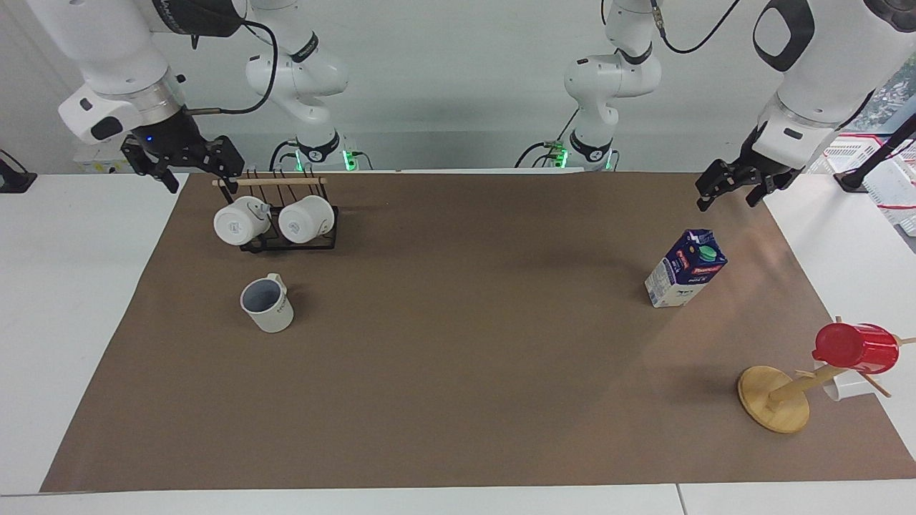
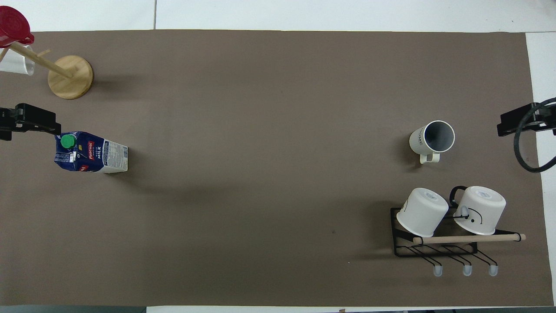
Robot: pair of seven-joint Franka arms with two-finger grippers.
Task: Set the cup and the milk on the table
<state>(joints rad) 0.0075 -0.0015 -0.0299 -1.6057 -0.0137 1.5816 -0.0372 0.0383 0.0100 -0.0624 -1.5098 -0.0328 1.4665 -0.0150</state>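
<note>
The cup (image 1: 266, 305) stands upright on the brown sheet of the table (image 1: 465, 372), toward the right arm's end; it also shows in the overhead view (image 2: 432, 138). The milk (image 1: 685, 268) stands upright on the sheet toward the left arm's end, and shows in the overhead view (image 2: 91, 153) too. My right gripper (image 1: 199, 177) is open and empty, raised over the sheet's edge beside the mug rack. My left gripper (image 1: 728, 197) is open and empty, raised over the sheet beside the milk.
A black wire rack (image 1: 286, 239) holding two white mugs stands nearer to the robots than the cup. A wooden mug tree (image 1: 774, 399) with a red cup (image 1: 855, 348) stands farther from the robots than the milk.
</note>
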